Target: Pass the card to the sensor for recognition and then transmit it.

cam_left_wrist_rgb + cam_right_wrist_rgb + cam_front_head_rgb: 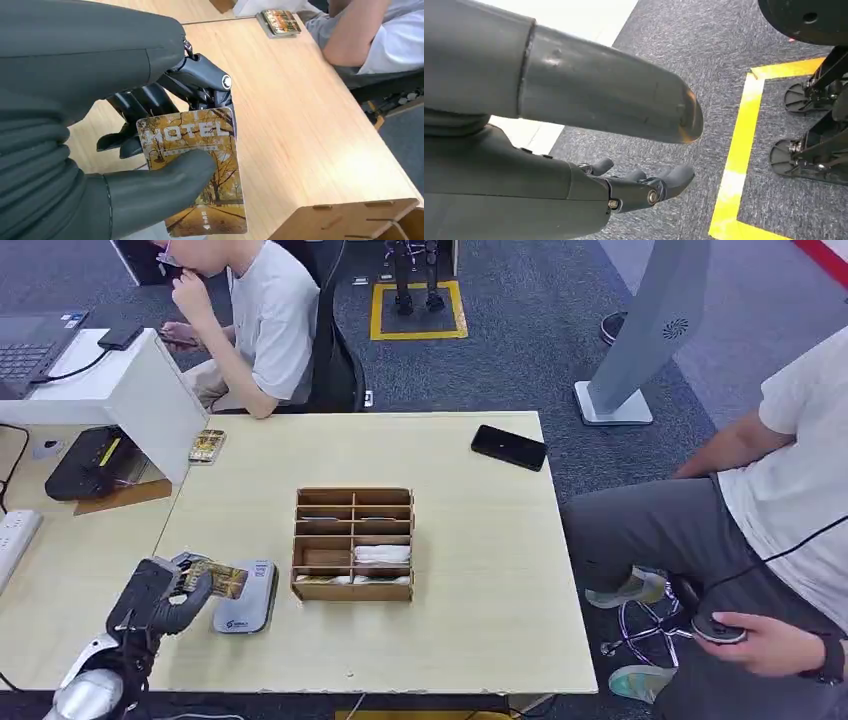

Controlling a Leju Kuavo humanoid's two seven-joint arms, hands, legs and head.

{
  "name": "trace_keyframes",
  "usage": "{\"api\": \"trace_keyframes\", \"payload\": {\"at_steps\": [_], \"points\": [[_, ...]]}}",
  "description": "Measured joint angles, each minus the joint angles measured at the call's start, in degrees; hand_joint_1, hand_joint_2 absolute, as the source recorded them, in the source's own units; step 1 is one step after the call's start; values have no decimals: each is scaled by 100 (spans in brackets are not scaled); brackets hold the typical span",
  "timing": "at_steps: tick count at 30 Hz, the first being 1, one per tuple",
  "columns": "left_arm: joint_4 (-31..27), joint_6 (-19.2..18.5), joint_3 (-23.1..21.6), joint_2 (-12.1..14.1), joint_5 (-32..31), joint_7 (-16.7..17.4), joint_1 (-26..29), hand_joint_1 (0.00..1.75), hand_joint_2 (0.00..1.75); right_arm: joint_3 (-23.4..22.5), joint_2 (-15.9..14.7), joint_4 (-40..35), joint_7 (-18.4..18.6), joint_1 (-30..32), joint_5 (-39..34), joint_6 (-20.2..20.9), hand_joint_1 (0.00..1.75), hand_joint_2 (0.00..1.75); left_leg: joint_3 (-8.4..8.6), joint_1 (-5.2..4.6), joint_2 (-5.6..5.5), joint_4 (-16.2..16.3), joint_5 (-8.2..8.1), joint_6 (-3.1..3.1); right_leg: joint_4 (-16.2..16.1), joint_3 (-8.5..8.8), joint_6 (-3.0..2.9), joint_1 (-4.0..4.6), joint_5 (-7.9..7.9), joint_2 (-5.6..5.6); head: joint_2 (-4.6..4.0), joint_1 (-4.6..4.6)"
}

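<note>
The left hand (165,598) sits low over the near left part of the table (480,570), its silver arm coming up from the table's front edge and the dark fingers pointing toward the wooden box (353,543). It pinches a card (222,581) between the thick thumb and the darker fingers; in the left wrist view the thumb (165,185) lies across the card's (200,170) lower face and the fingers (200,80) close on it from behind near its top edge. The card is printed with an autumn tree scene and the word HOTEL, and it is held roughly flat, just above the grey sensor (247,597), which lies on the table between the hand and the box; whether card and sensor touch I cannot tell. The box is split into compartments, with pale things lying in the front ones. A second small stack of cards (207,446) lies near the far left corner of the table, beside a white stand (140,390), and a black phone (509,447) lies near the far right edge. The right hand (644,187) hangs over grey carpet beside a yellow floor line (744,145), fingers loosely stretched out and apart, holding nothing. One person (255,320) sits at the far side of the table, another (770,500) on the right with a small controller (718,628) in a hand.
</note>
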Motion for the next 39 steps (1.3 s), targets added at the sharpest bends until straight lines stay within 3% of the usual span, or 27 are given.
{"api": "trace_keyframes", "payload": {"at_steps": [29,31,39], "points": [[488,295,-218,-94,-37,-103,-48,175,175,-85,-70,0,20,7,20,72,0,0,0,0,0,0,0,0,0,0,0,0,0,0,0,2],[678,503,-347,-92,-267,-140,-65,175,175,-103,-90,0,44,10,28,90,0,0,0,0,0,0,0,0,0,1,0,0,0,0,0,0],[824,663,-446,-76,-606,-142,-113,175,175,-114,-120,0,44,19,35,107,0,0,2,0,0,0,0,0,0,4,0,0,0,0,0,0]]}}
